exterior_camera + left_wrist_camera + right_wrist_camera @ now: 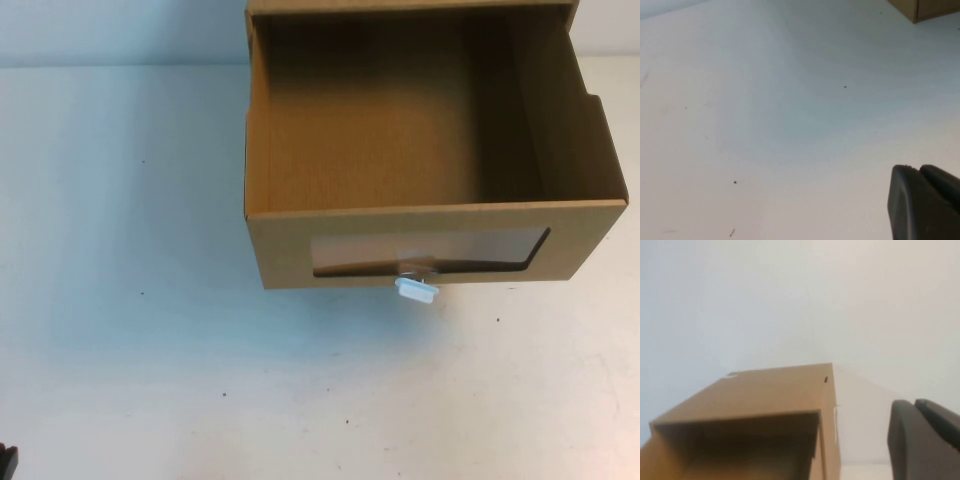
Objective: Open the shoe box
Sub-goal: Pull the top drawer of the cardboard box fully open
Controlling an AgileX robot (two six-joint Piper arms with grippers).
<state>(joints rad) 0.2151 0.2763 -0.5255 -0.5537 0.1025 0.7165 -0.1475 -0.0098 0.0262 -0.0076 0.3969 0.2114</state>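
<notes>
Drawer [400, 130] of the shoe box [430, 250] is seen pulled out at the counter's [150, 330] far side, so the task is judged done. Knob [416, 288] is ungripped. Left end effector [920, 172] is closed, empty, low over bare counter. Right end effector [915, 407] is closed, empty, held clear of the box.

Soft, even light tinted the table [120, 300] bluish; the shoe box [285, 250] sat dim inside; my wrist views were blurry.
</notes>
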